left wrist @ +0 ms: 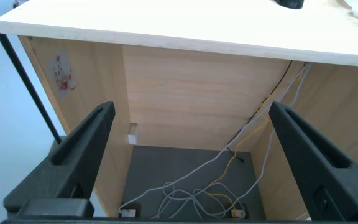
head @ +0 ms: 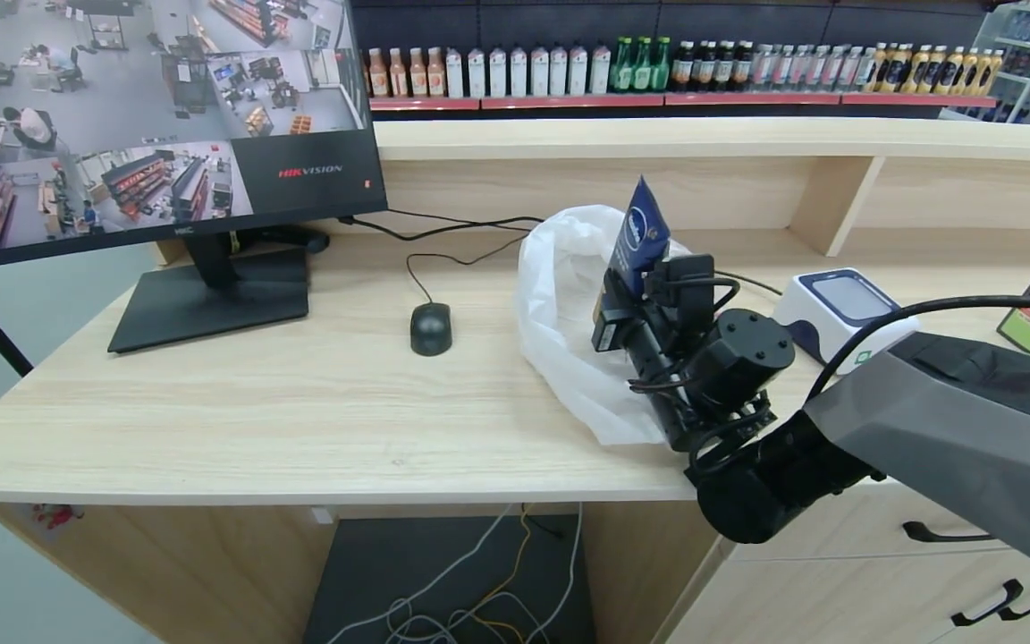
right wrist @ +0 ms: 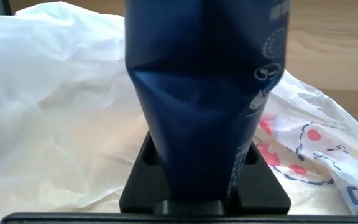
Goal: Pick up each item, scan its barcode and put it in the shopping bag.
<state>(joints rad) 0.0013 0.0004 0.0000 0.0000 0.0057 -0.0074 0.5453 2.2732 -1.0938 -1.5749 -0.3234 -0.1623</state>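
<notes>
Right gripper (head: 624,291): is clamping tight on the blue pouch (head: 642,234) at its lower end, and the pouch is standing upright.
Blue pouch: is riding at the right side of the white shopping bag (head: 569,295), above the counter (head: 300,402).
Left gripper (left wrist: 191,115): is gaping wide, gripping nothing, down near the counter's underside.
Scanner (head: 841,309): is sitting just right of the shopping bag.

The light wood counter (head: 211,420) carries a mouse (head: 430,328) (black, corded); monitor (head: 148,134) at its ten o'clock, shopping bag (head: 560,277) at three, scanner (head: 837,309) beyond.
</notes>
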